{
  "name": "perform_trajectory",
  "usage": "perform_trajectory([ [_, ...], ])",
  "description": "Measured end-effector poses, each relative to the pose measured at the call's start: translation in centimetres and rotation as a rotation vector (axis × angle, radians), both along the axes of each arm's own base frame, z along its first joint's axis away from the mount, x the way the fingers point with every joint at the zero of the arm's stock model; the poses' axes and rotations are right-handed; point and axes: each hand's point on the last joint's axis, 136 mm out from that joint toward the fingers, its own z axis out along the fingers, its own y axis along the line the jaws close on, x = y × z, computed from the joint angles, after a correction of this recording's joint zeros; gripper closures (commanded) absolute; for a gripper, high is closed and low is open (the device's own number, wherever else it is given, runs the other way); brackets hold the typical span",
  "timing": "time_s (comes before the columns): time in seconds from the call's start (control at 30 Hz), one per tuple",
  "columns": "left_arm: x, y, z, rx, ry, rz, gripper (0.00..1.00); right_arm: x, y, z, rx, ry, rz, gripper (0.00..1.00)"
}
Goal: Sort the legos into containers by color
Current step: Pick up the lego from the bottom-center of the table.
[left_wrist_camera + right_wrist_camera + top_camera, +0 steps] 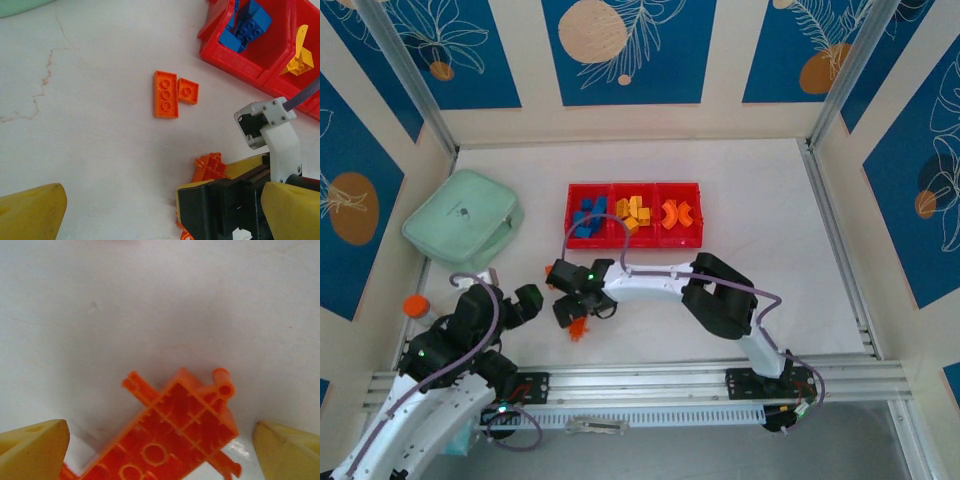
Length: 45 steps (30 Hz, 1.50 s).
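The red tray holds blue legos in its left compartment, yellow and orange ones in the middle, and curved orange ones on the right. An orange lego lies underside up on the table between the wide-apart fingers of my open right gripper, untouched. From above, that lego sits just below the right gripper. Two flat orange legos lie side by side left of the tray. My left gripper hangs open above the table with nothing in it.
A mint-green lidded case sits at the back left. A small orange round object lies near the left wall. An aluminium rail runs along the near edge. The right arm stretches across the middle of the table.
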Motion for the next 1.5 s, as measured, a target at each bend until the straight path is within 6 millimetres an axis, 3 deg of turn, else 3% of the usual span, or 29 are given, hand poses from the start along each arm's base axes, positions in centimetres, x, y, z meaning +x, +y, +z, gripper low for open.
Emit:
perform_trajectory([
  [0.43, 0.2, -0.1, 0.2, -0.008, -0.007, 0.002, 0.01, -0.5, -4.5, -0.7, -0.121, -0.002, -0.062, 0.34],
  [1.03, 0.9, -1.4, 0.3, -0.039, 0.003, -0.027, 0.01, -0.1, -4.9, -0.2, -0.098, -0.009, -0.054, 0.65],
  [1.17, 1.3, -2.1, 0.3, -0.048, 0.011, -0.044, 0.01, 0.4, -5.5, 1.0, -0.074, -0.018, -0.067, 0.68],
  [1.3, 1.7, -2.8, 0.1, -0.050, 0.028, -0.070, 0.01, 1.4, -7.1, 3.4, -0.035, -0.043, -0.097, 0.70],
  [1.4, 2.3, -3.8, 0.1, -0.057, 0.033, -0.105, 0.01, 3.0, -8.8, 5.7, -0.003, -0.077, -0.134, 0.70],
  [1.5, 3.2, -5.1, 0.1, -0.070, 0.038, -0.144, 0.01, 5.9, -11.3, 8.1, 0.029, -0.120, -0.205, 0.70],
])
